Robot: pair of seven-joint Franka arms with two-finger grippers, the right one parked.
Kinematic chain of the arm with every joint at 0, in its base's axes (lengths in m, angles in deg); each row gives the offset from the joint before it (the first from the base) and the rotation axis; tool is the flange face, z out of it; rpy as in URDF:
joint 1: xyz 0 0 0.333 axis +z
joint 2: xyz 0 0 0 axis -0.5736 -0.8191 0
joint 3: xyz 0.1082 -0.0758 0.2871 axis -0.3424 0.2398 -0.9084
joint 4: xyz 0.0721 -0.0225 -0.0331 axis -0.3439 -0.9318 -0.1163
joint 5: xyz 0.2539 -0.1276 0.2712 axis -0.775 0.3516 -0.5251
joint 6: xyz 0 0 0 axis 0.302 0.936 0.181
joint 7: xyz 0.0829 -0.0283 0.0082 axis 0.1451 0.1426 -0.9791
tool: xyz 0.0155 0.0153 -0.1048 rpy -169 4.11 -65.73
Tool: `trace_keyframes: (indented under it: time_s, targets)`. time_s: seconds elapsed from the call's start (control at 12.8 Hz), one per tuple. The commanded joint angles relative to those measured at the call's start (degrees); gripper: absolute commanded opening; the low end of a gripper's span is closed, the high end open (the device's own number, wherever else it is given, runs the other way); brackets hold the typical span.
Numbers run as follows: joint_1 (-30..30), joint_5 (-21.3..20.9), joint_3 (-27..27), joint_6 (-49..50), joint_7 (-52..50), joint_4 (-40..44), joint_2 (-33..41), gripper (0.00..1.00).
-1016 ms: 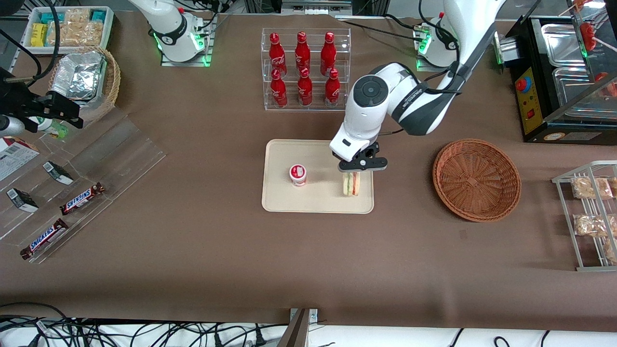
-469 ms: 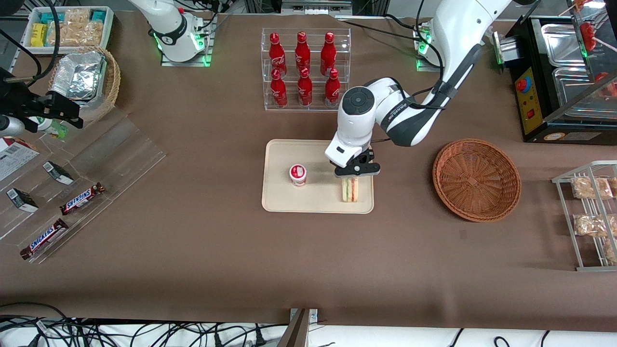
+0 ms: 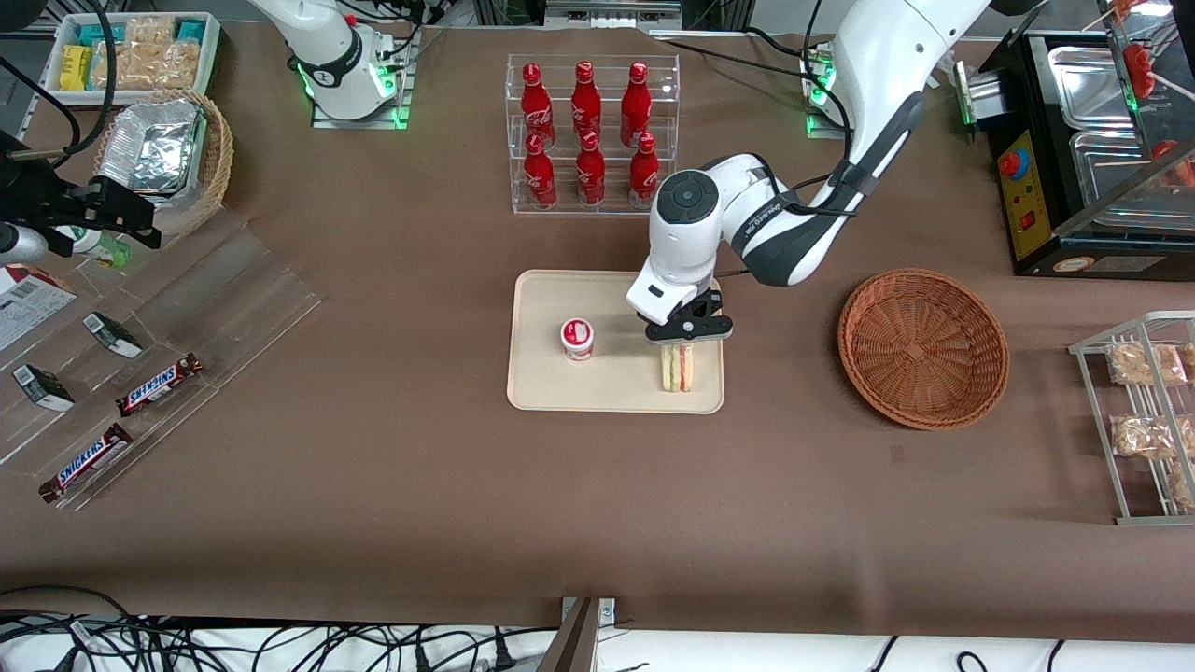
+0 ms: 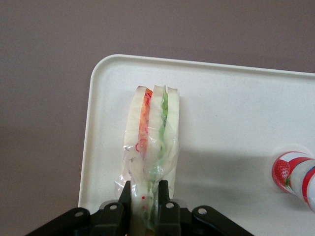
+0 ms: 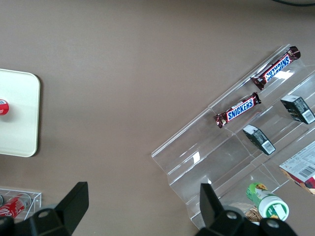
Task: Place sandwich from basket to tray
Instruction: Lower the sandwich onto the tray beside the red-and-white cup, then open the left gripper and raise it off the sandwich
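The wrapped sandwich [image 3: 679, 368] [image 4: 151, 132], pale bread with red and green filling, stands on edge on the cream tray [image 3: 546, 383] [image 4: 231, 108], near the tray corner closest to the basket. My gripper [image 3: 679, 342] [image 4: 144, 196] is directly above it, shut on the sandwich's upper part, one black finger on each side of the wrap. The reddish-brown wicker basket [image 3: 922, 347] sits on the table beside the tray, toward the working arm's end, with nothing in it.
A small red-and-white yogurt cup [image 3: 577, 338] [image 4: 294, 172] stands on the tray beside the sandwich. A clear rack of red cola bottles [image 3: 588, 131] stands farther from the front camera than the tray. Snickers bars [image 3: 159, 383] lie on an acrylic display toward the parked arm's end.
My gripper has lowered the sandwich onto the tray. Over the last half second it barely moved.
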Motion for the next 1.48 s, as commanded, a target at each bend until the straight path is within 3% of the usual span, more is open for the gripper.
trace_keyframes:
  time_s: [0.0, 0.31, 0.47, 0.62, 0.78, 1.02, 1.41]
  targets:
    - [-0.4, -1.7, 0.1, -0.8, -1.5, 0.1, -0.3, 0.3]
    - [-0.3, -1.7, 0.1, -0.7, -1.4, 0.1, -0.1, 0.57]
    - [0.1, -1.6, 0.2, -0.2, -1.4, 0.5, 0.4, 0.83]
    - [0.4, -1.5, 0.3, 0.0, -1.6, 0.6, 1.7, 1.0]
    - [0.6, -0.2, 0.5, 4.5, -1.6, 1.1, 5.4, 1.0]
    - [2.8, 7.3, 1.0, 10.7, 1.4, 3.4, 11.4, 1.0]
    - [7.9, 14.1, 0.9, 24.1, 11.2, 15.5, 11.6, 1.0]
